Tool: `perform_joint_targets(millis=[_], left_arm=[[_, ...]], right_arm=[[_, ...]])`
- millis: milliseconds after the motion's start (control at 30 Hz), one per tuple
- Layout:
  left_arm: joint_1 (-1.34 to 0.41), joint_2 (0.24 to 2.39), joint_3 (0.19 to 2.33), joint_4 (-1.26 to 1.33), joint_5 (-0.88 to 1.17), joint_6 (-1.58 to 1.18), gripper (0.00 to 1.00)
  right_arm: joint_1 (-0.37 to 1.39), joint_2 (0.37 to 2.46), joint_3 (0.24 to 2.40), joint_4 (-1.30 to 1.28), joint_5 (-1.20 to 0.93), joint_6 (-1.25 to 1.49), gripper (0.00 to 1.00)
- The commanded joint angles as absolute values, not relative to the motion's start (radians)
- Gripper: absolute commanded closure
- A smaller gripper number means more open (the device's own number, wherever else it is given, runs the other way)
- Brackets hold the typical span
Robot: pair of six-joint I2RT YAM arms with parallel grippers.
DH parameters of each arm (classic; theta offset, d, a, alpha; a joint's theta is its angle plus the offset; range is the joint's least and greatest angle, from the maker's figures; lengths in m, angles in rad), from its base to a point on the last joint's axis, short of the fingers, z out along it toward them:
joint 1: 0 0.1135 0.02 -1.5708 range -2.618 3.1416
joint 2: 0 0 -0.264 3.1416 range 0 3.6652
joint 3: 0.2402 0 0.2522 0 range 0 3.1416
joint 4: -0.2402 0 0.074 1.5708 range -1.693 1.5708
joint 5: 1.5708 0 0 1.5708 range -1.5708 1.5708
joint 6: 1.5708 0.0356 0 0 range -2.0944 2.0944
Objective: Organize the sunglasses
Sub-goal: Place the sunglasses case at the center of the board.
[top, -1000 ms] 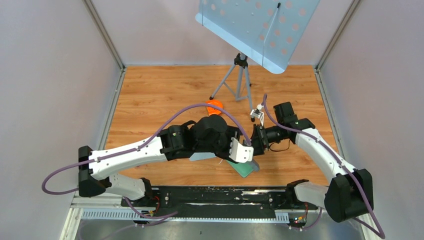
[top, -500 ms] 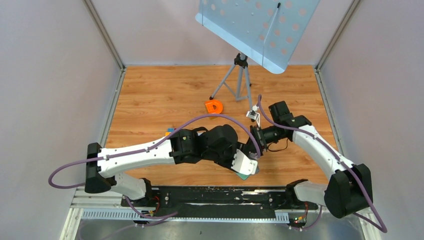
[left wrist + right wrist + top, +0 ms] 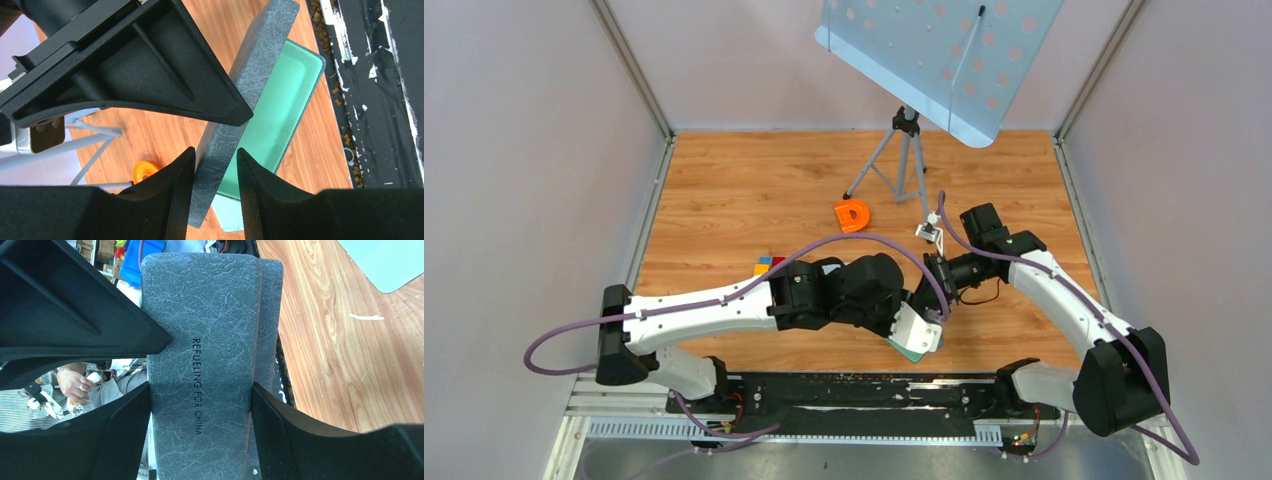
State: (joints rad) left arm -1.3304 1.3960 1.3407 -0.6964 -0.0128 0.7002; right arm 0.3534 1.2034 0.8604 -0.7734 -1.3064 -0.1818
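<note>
The sunglasses are out of view in every frame. The grey case (image 3: 911,350) is held open above the table near its front edge, green inside showing (image 3: 280,100), lid (image 3: 250,85) raised. My left gripper (image 3: 921,333) straddles the lid's thickness in the left wrist view (image 3: 215,150), its fingers pressed on both faces. My right gripper (image 3: 924,293) comes from the right and clamps the lid across its width (image 3: 200,385); the textured grey lid (image 3: 200,315) with printed lettering fills the gap between the fingers. A blue-grey cloth (image 3: 227,217) peeks out from under the case.
An orange D-shaped piece (image 3: 852,214) lies mid-table, and a small multicoloured block (image 3: 769,265) sits by the left arm. A tripod (image 3: 904,165) with a tilted perforated panel (image 3: 939,55) stands at the back. Grey walls enclose three sides; a black rail (image 3: 854,395) runs along the front edge.
My left arm has swung toward the front edge, uncovering the coloured block. The case has shifted slightly nearer with it. The right gripper has followed a little to the left.
</note>
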Motion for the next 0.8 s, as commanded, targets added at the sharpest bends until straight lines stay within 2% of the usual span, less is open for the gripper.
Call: perform_joint_targets(millis=[0,400,433,500,567,667,767], left_arm=[[-1.346,1.435,1.328,-0.713,-0.030,0.705,0.62],[-1.348,1.424,1.328,-0.712,-0.054,0.702,0.82],[-1.347,1.423,1.324,-0.710,-0.057,0.700,0.83],[-1.347,1.415,1.316,-0.701,-0.061,0.693,0.87],[-1.347,1.408,1.306,-0.691,-0.059,0.684,0.89],[-1.347,1.391,1.288,-0.674,-0.058,0.673,0.94],[-1.347,1.373,1.274,-0.665,-0.057,0.662,0.99]], right_arm=[[0.369,1.187,0.891,-0.787,-1.353,-0.207,1.00],[0.370,1.172,0.893,-0.787,-1.338,-0.206,0.98],[0.370,1.170,0.896,-0.787,-1.339,-0.204,0.90],[0.367,1.166,0.906,-0.787,-1.339,-0.203,0.66],[0.362,1.161,0.918,-0.787,-1.344,-0.199,0.47],[0.350,1.159,0.935,-0.790,-1.344,-0.193,0.31],[0.329,1.150,0.943,-0.791,-1.333,-0.191,0.21]])
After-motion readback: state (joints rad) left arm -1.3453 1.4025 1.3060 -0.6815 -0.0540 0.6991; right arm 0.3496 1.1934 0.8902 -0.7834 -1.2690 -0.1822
